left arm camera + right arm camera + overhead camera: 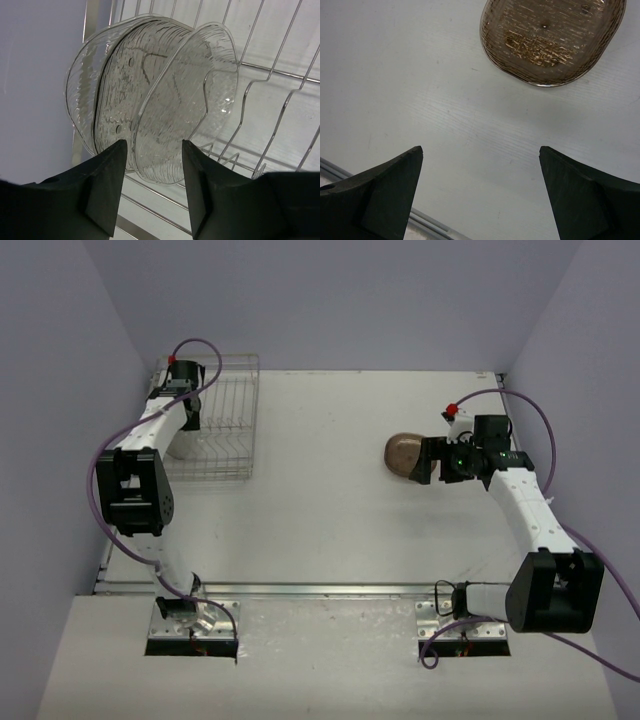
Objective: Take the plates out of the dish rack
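Three translucent ribbed plates stand on edge in the silver wire dish rack [272, 75], leaning together. My left gripper [154, 145] is over the rack's left side [232, 430], and its fingers straddle the lower rim of the nearest plate [180, 100] with a gap on each side. A second plate [125, 90] and a third [80, 85] stand behind it. A smoky brown plate [552, 40] lies flat on the table [403, 452]. My right gripper [481, 155] hovers wide open just near of it [430, 460], holding nothing.
The rack sits in the table's far left corner against the lilac wall [35, 100]. A metal strip [425, 220] marks the table's near edge. The white tabletop [320, 500] stretches between the rack and the brown plate.
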